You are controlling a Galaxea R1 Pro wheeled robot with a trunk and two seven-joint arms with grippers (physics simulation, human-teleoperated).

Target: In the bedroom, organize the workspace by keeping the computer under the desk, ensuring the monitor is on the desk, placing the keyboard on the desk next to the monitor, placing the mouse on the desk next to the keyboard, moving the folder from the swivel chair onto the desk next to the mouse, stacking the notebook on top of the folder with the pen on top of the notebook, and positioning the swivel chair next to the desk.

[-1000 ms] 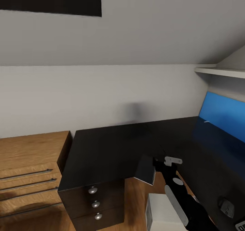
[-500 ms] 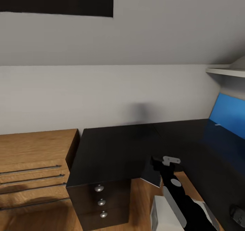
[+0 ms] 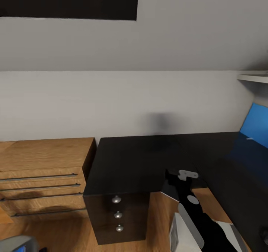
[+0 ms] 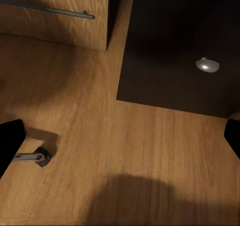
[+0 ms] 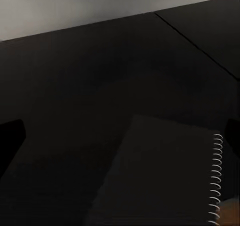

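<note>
At the front edge of the black surface, just beside the drawer column with its three round knobs, the right tool is open over the notebook, which lies so the dark cover juts over the edge, partly on the surface and partly above the wooden floor. Seen from the right wrist, the notebook runs lengthwise away from the tool, its spiral binding along one long side, with bare black surface beyond it. The folder it must stack on just shows on the grey chair seat, at the bottom-left corner of the head view; the blue panel toward the surface's right end is not the folder. The left tool hangs low over the floor near the wooden dresser, fingertips apart and holding nothing, so the right arm is plainly the nearer one.
</note>
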